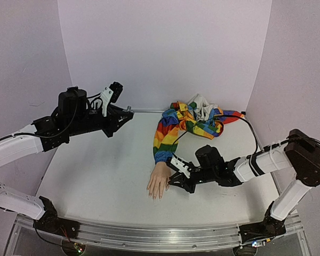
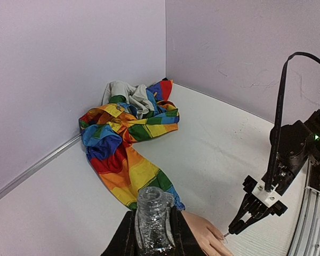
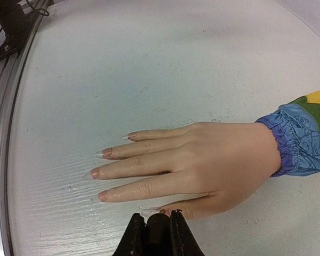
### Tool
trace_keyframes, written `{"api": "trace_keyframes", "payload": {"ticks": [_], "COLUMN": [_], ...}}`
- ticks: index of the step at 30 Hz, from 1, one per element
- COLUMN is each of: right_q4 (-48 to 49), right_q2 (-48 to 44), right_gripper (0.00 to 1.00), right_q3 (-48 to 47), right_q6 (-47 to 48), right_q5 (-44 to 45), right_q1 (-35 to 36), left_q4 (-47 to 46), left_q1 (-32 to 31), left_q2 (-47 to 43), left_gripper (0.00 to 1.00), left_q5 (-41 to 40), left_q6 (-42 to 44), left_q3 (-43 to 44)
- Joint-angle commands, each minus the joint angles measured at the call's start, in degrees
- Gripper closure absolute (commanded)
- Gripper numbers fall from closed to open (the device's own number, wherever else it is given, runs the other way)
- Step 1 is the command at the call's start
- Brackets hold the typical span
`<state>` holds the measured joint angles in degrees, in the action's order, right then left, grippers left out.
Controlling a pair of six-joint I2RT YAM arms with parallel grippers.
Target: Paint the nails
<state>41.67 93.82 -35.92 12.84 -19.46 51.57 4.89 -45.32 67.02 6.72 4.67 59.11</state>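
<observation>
Right jaws pinched low at mannequin thumb (image 3: 192,201); left, raised, grips bottle (image 2: 152,224).

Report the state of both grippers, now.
Left gripper: jaws closed on a small clear bottle.
Right gripper: jaws closed on a thin brush.

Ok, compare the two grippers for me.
The left gripper is raised, away from the mannequin hand; the right gripper sits low beside its thumb. The left gripper holds a clear open bottle; the right gripper pinches a dark cap. Both are shut on something.
</observation>
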Motion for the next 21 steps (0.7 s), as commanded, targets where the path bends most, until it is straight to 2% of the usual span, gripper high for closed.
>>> {"api": "trace_keyframes", "payload": {"ticks": [1,21], "right_q4": [1.26,-0.14], "right_q2": [0.00,1.71], "right_gripper": [1.00,1.00], "right_q3": [-0.18,-0.73], "right_q6": [0.22,0.43], "right_q5": [0.13,1.70], "right_q1": [0.53,0.94], "left_q4": [-3.65,-3.65], "left_q1": [0.32,0.32], "left_q2": [-1.21,-1.36], "left_gripper": [1.00,1.00], "left_q5": [0.18,1.09], "left_q6": [0.35,0.18], "left_q3": [0.09,-0.13]}}
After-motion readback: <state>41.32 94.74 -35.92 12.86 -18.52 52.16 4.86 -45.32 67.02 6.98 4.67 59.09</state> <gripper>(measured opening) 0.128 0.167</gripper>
